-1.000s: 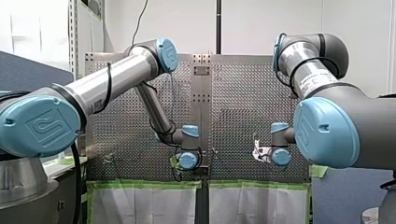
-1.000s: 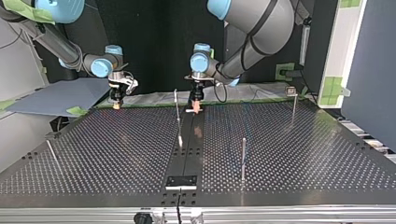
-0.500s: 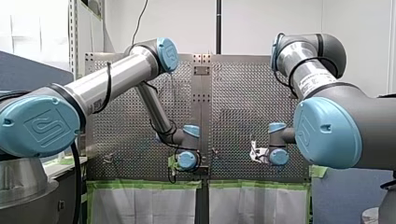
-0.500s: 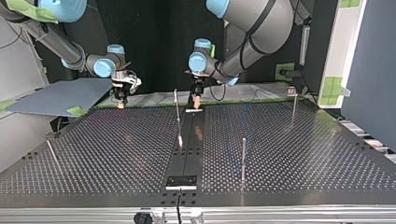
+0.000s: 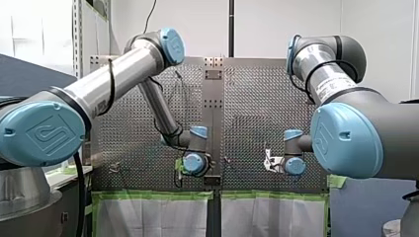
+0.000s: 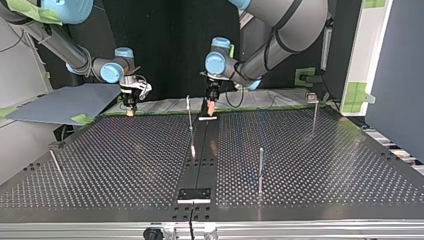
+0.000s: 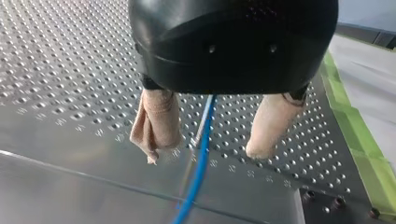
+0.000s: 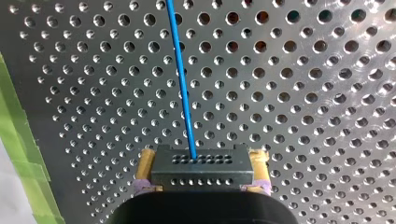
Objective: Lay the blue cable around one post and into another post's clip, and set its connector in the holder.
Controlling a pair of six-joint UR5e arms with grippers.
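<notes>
"So, what was the biggest thing there?"

"The perforated tabletop [image 6: 325, 165], with a dark strip down its middle. My left arm [image 6: 280, 30] came in at the top view's right, and my right arm [image 6: 55, 37] at that view's left."

"And the jaws?"

"The left jaws hung low over the strip's far end, spread, with their beige pads [image 7: 156, 123] well apart. The right jaws hung over the tabletop's far edge, nearer the top view's left. They were pinching the connector [image 8: 201, 169] between yellow pads [image 8: 145, 163]."

"Any posts?"

"Four thin ones. The middle post [image 6: 189, 120] stood upright at the strip, near the left jaws. The near post [image 6: 260, 170] stood closer to the camera, at the strip's right. The far post [image 6: 314, 112] stood towards the far right corner and carried a small square head. The tilted post [image 6: 55, 164] leaned at the left."

"Anything smaller?"

"A black plate [image 6: 195, 194] lay at the strip's near end."

"And the cable?"

"The blue cable [image 8: 182, 84] left the connector, a dark grey block with rows of holes, and ran ahead of the right jaws over the tabletop. In the left wrist view it passed between the spread pads, touching neither. In the top view it was too thin to trace, so I could not tell whether it went round any post."
</notes>
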